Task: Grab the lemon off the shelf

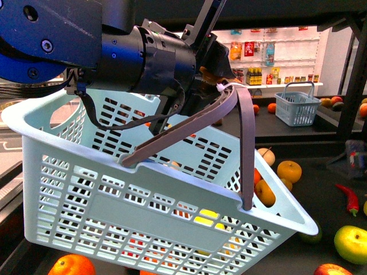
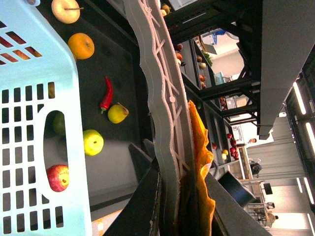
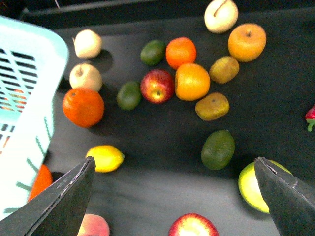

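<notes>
The lemon [image 3: 106, 157] is a small bright yellow oval lying on the shelf's flat black tray [image 3: 162, 196], close to the pale blue basket's wall [image 3: 24, 98]. My right gripper [image 3: 174, 160] is open above the tray; the lemon lies just beside the tip of one finger [image 3: 64, 196], and the other finger [image 3: 288, 196] is over a yellow-green apple. My left gripper [image 1: 221, 80] is shut on the basket handle [image 1: 189, 123] and holds the basket [image 1: 143, 206] tilted above the shelf [image 1: 327, 172]. The left wrist view shows the handle [image 2: 157, 88] clamped in my left gripper [image 2: 179, 177].
Around the lemon lie oranges [image 3: 192, 81], a red apple [image 3: 157, 86], limes, kiwis, an avocado [image 3: 218, 149], a yellow-green apple [image 3: 251, 184] and a peach [image 3: 93, 228]. A red chili [image 1: 348, 197] lies at the right. A second basket [image 1: 297, 106] stands on a far shelf.
</notes>
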You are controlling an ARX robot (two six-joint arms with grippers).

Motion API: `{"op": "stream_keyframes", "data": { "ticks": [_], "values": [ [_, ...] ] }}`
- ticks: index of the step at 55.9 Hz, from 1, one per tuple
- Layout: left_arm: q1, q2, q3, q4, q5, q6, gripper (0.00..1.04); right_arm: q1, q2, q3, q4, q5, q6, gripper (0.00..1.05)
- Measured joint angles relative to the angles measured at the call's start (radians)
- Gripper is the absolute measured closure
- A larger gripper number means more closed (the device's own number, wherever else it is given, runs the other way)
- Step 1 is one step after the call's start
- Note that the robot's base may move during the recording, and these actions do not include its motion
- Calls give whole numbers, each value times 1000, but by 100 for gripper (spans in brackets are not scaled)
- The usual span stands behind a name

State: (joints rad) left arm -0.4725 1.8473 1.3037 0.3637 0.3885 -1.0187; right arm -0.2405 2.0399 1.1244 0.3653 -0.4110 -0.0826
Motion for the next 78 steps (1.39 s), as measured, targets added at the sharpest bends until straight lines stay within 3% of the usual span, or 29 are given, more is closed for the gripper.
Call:
{"op": "stream_keyframes", "data": {
  "ticks": [28, 47, 78],
  "values": [
    [0, 0, 0, 0, 0, 0, 91, 135, 373, 189, 64, 14, -111, 7],
    [0, 0, 0, 0, 0, 0, 91, 254, 596, 398, 61, -47, -199, 7],
    [0, 0, 0, 0, 0, 0, 91, 319, 809, 675, -40, -68, -379, 7]
  ]
}}
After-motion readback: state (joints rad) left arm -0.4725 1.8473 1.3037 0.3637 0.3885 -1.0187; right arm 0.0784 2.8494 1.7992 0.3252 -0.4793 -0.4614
